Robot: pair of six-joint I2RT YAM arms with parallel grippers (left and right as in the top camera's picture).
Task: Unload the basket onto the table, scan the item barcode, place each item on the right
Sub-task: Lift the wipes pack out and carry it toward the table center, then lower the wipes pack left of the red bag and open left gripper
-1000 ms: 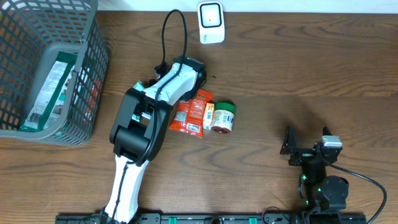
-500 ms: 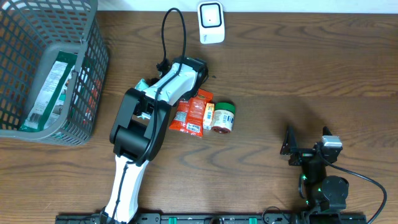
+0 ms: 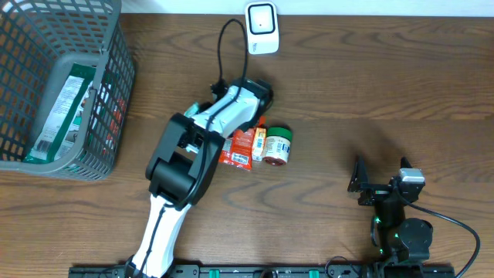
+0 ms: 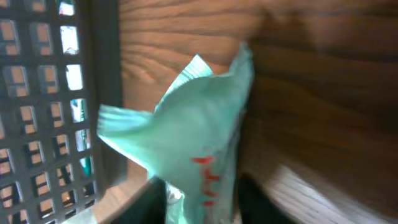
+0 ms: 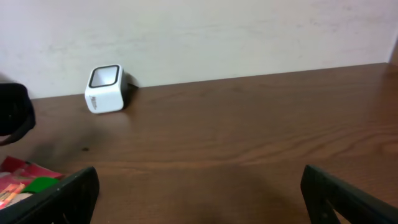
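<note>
Down at the left hand (image 4: 204,203), the wrist view is smeared with blur: two dark fingers (image 4: 154,205) peek up from the bottom edge with a crumpled mint-green packet (image 4: 199,124) rising between them, red print on its face. Clamped on it or let go? I cannot tell from these frames. Just beyond the packet stands the grey mesh wall of the basket (image 4: 37,93), brown wooden surface (image 3: 370,77) behind. From overhead the packet is almost wholly hidden under the left arm, mid-surface, between the basket and a cluster of red snack packets (image 3: 238,145) with a green-lidded tub (image 3: 277,146) touching their right side. A flat green-and-white pack (image 3: 65,108) lies inside the basket. The white scanner (image 3: 262,28) sits at the far edge, apart from the arm. Over on the near right, the right hand (image 5: 200,180) is spread wide, nothing between its fingers.
</note>
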